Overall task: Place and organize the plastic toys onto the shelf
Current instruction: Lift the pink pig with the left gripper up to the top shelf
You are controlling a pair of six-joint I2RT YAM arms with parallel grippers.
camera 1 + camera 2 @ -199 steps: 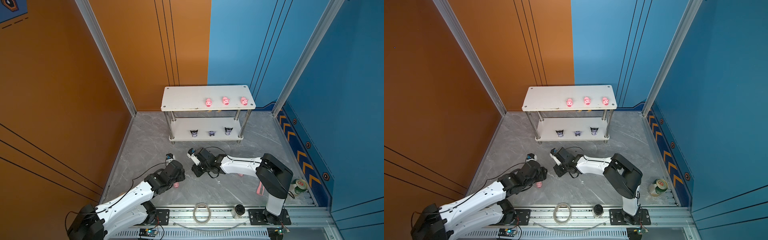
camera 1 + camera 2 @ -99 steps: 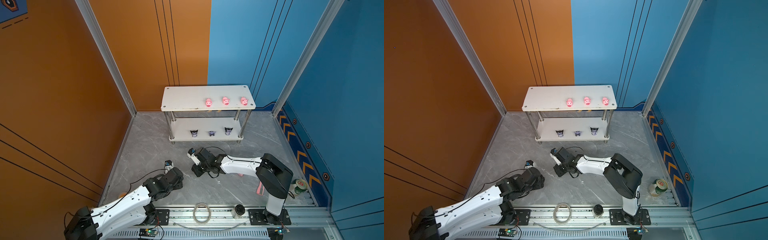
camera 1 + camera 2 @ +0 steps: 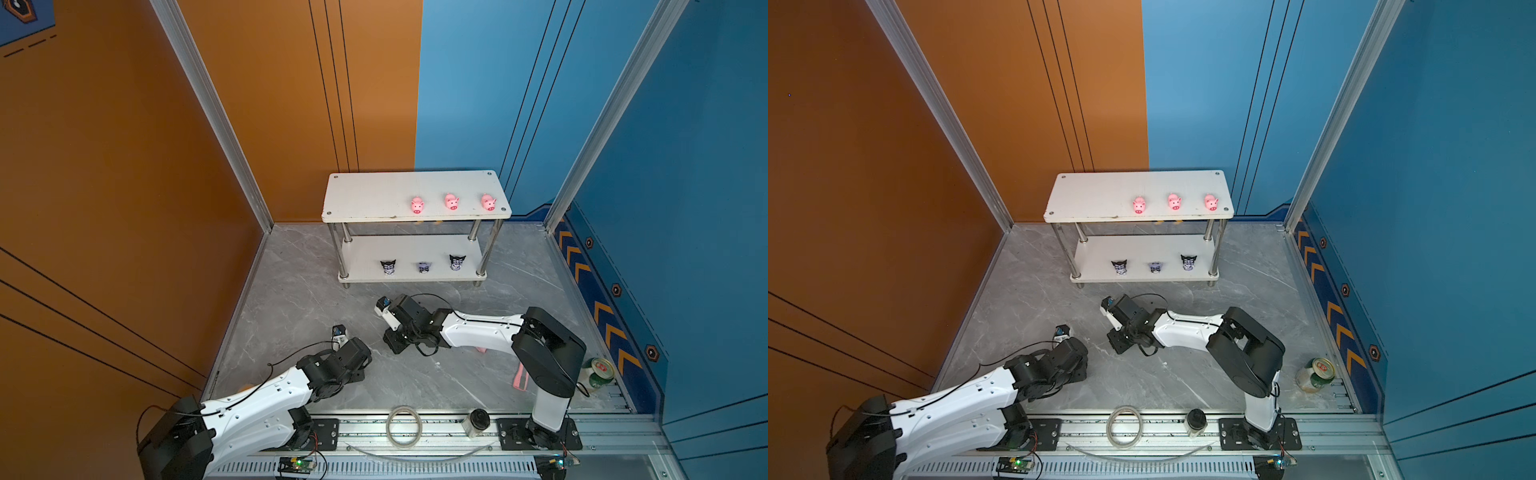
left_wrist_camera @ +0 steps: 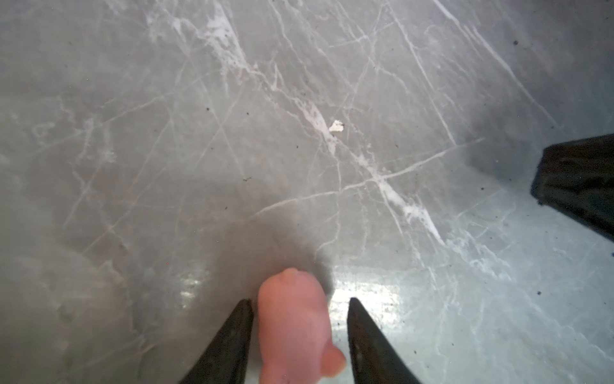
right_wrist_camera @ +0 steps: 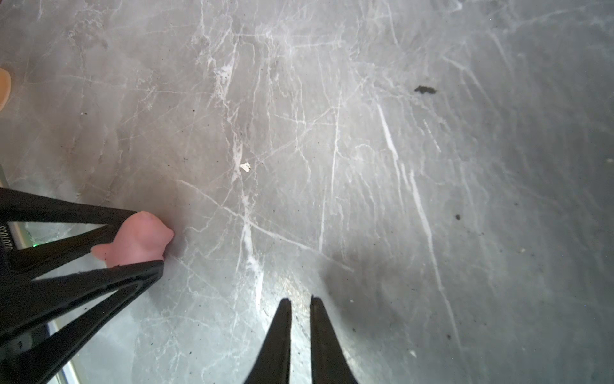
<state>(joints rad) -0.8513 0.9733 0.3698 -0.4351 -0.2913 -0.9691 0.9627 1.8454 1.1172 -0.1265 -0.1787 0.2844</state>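
**Left gripper** (image 4: 299,302): the fingers (image 4: 232,342) are closed in on a pink pig (image 4: 294,327), one on each side. The pig lies on the grey marble surface (image 3: 291,299), in its near left part. In the right wrist view both fingers touch the pig's sides. In the left wrist view a thin gap shows beside one tip. In both top views the arm's wrist covers this pig.

**Right gripper** (image 5: 300,299): the fingers (image 5: 327,342) stand almost together with a narrow slit between them and hold nothing. The gripper is low over bare surface, near the left gripper but not touching it.

**Shelf** (image 3: 365,195): upright at the back of the surface.
- **Upper board:** a row of three pigs (image 3: 451,201) stands on the right half near the front edge, spaced apart, snouts facing forward.
- **Lower board:** three black-eared figures (image 3: 424,267) stand in a row near the front edge, also spaced apart.

**Other items:** a green can (image 3: 598,374) stands at the right edge of the surface. A flat pink strip (image 3: 519,380) lies just beside the right arm's base.
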